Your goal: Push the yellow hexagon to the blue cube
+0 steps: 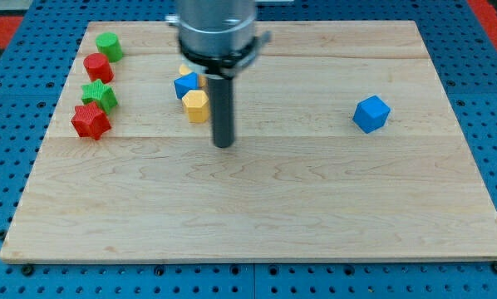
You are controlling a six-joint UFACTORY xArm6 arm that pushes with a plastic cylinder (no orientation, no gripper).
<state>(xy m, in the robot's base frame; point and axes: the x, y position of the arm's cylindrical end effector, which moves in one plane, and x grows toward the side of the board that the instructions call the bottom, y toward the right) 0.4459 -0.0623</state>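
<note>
The yellow hexagon (196, 106) lies on the wooden board left of centre, toward the view's top. The blue cube (371, 114) sits far to the view's right of it, alone. My tip (223, 144) rests on the board just right of and slightly below the yellow hexagon, a small gap apart from it. A second blue block (185, 85) touches the hexagon's upper left side, with a sliver of another yellow block (184, 70) behind it, mostly hidden by the arm.
At the view's left stand a green cylinder (109, 46), a red cylinder (98, 66), a green star (99, 95) and a red star (91, 121). The board (257, 216) ends in a blue pegboard surround.
</note>
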